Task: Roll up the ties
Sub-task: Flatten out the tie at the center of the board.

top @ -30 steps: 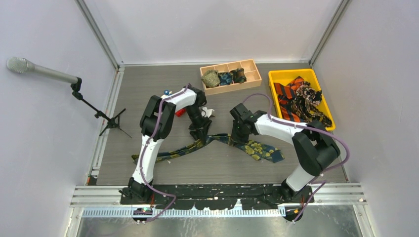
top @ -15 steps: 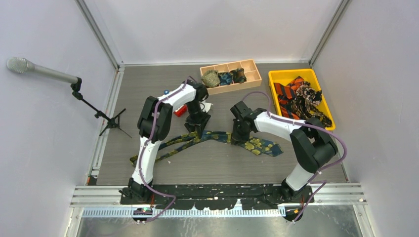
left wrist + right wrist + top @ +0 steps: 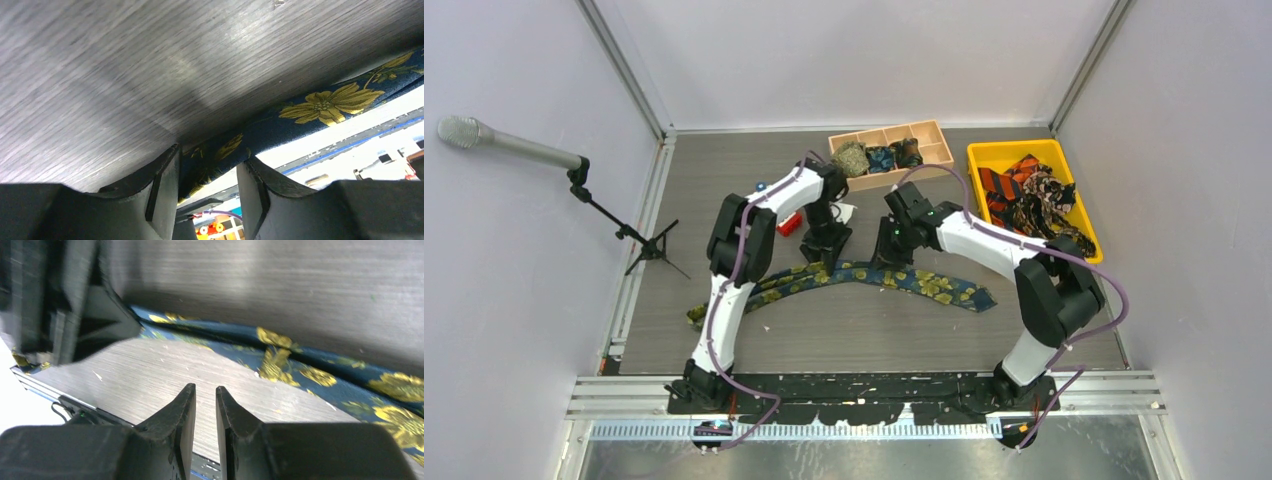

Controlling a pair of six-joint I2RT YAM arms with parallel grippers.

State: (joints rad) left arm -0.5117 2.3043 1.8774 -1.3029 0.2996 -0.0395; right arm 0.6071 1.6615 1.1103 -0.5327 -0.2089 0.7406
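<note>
Navy tie [image 3: 320, 100] with gold flowers passes between the spread fingers of the left end effector [image 3: 209, 159], probably straddled to keep it in line for rolling. The right end effector [image 3: 205, 390], fingers nearly together on nothing, sits just beside the band. The tie lies unrolled across the surface [image 3: 864, 330]. A second ago it peaked between the arms; now it arcs smoothly, with both arms reaching farther out.

Table [image 3: 864, 330] with tie [image 3: 924, 283], tray [image 3: 936, 150], yellow bin [image 3: 1009, 147]
</note>
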